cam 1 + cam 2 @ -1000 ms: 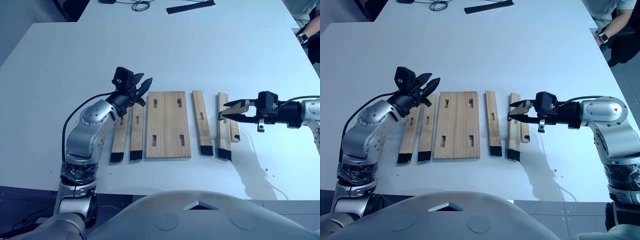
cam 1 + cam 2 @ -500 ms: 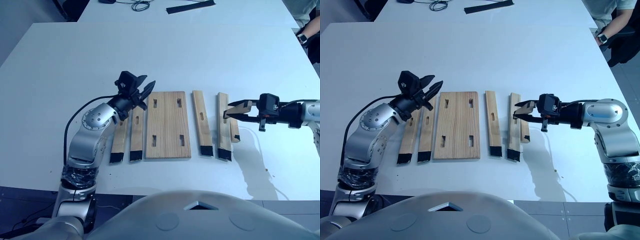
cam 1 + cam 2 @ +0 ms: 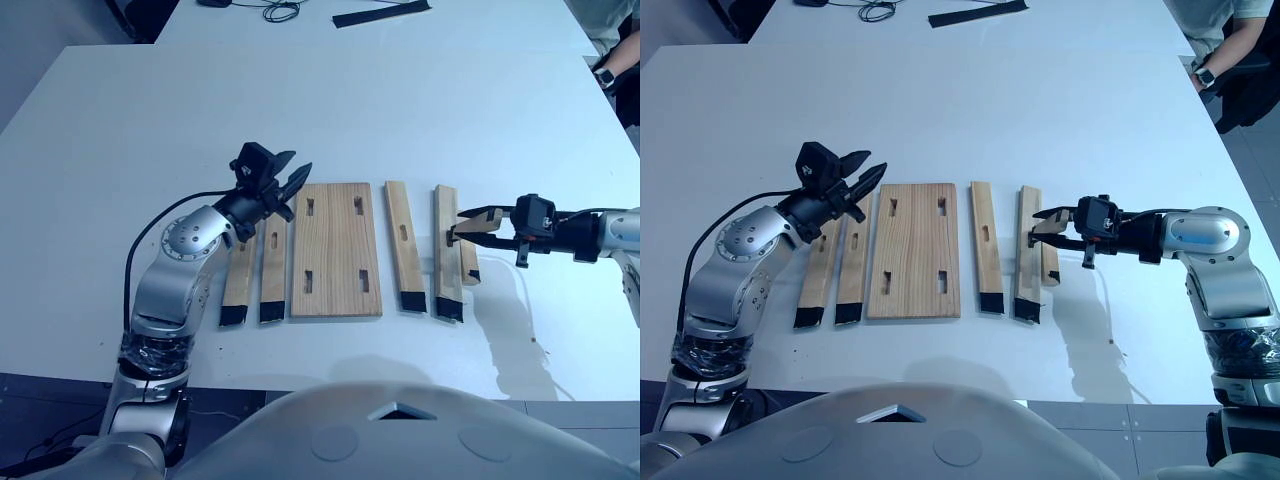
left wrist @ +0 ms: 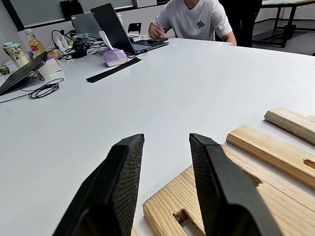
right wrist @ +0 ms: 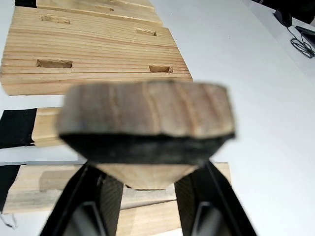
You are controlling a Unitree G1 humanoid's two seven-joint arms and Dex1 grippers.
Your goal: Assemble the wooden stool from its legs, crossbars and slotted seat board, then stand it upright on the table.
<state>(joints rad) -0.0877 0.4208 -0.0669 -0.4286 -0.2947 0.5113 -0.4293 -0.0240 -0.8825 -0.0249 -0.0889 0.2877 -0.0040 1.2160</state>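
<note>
The pale seat board [image 3: 335, 248] with four slots lies flat on the white desk [image 3: 400, 110] between black-tipped legs [image 3: 404, 245]. The left gripper [image 3: 293, 182] has its jaws apart. The right gripper [image 3: 457, 226] jaws pinch a small wooden piece [image 5: 147, 113].

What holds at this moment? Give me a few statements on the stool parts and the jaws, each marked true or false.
1. The board lies flat on the table. True.
2. The left jaws are shut on a leg. False: they are open, hold nothing and hover above the table.
3. The right jaws grip a wood piece. True.
4. The stool stands assembled. False: the board has nothing slotted into it.
</note>
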